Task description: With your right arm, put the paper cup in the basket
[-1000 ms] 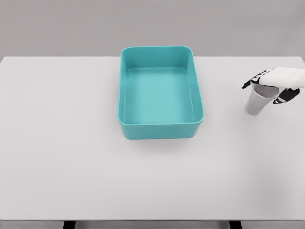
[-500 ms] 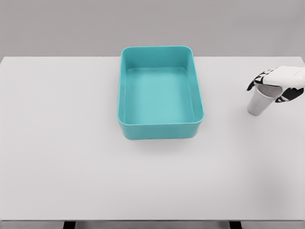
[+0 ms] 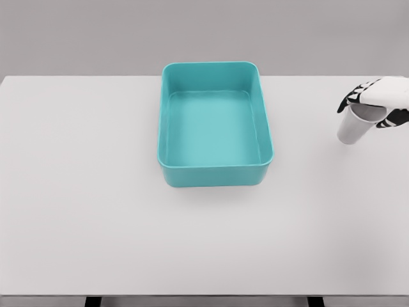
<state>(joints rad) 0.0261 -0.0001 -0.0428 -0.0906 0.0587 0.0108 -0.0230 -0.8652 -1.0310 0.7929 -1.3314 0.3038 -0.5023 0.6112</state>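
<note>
A white paper cup (image 3: 352,128) is held near the table's right edge, tilted with its rim toward the hand and lifted slightly off the surface. My right hand (image 3: 374,105) comes in from the right edge and is shut on the cup's rim, black-tipped fingers wrapped over its top. The teal rectangular basket (image 3: 215,173) sits at the table's middle, holding nothing, well to the left of the cup. The left arm is not visible.
The white table (image 3: 96,192) spans the view, its far edge just behind the basket and its front edge at the bottom. Grey wall lies behind.
The right hand has risen and drifted slightly right with the cup, which now hangs higher above the table than a second ago.
</note>
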